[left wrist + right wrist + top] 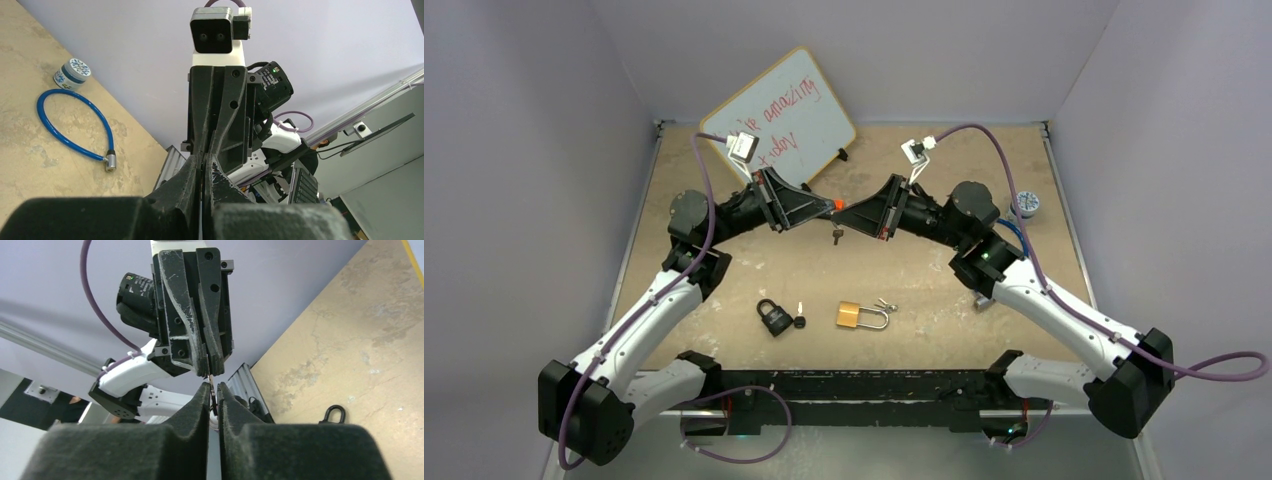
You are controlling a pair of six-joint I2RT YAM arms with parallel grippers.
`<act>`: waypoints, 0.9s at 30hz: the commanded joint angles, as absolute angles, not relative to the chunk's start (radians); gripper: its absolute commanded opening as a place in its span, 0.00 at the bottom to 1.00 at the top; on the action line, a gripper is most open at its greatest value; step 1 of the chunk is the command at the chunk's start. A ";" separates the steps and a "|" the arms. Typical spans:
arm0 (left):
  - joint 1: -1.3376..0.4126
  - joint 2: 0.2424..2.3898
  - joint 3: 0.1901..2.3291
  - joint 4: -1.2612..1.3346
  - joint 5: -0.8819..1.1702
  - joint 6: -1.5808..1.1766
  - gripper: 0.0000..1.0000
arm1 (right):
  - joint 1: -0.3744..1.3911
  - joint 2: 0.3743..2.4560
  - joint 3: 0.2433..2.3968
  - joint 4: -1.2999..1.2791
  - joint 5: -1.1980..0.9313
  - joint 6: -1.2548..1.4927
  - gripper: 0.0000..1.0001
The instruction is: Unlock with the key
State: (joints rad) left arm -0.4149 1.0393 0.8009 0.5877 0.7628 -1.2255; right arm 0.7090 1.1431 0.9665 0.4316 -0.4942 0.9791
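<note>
Status: both claws meet tip to tip in mid-air, well behind the brass padlock with the silver shackle [848, 316] and clear of the tan tabletop [924, 265]. Fingers of the left gripper [827, 207] are pressed together. The right gripper [849, 211] is the same, with a thin sliver showing between its pads in the right wrist view. Where the tips meet sits a small orange object [836, 205], and a small dark piece [836, 237] hangs just below it. We read that as the lock and key in hand. We can't tell which claw has which part, or whether the key is seated, because the fingers block both wrist views.

Our take for the turn:
- One claw only holds and the other only rotates. Roll the wrist about the key's axis with no side load, or the blade binds or slips the pinch.
- Firm pinch on both sides, since the contact patch looks tiny.
- Small turn, then a gentle pull apart to check release.
- No lifting higher. A drop would land behind the brass padlock.

We judge the small black padlock [773, 318], left of the brass padlock, not in play.
</note>
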 commanded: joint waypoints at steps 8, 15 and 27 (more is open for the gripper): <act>-0.417 1.033 0.888 0.426 0.727 -1.104 0.47 | 0.711 1.111 1.002 0.329 -0.424 0.899 0.00; -0.423 1.079 0.988 -0.189 0.390 -0.792 0.75 | 0.704 1.005 1.101 -0.373 0.256 0.628 0.00; -0.740 1.610 1.143 0.046 0.273 -0.890 0.76 | 0.701 0.774 1.018 -0.795 0.784 0.755 0.00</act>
State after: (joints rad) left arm -0.6510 1.4422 0.9970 -0.0429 0.3271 -0.8948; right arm 0.7010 0.8249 1.0306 -0.6384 0.6056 0.7048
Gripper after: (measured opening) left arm 0.761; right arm 0.008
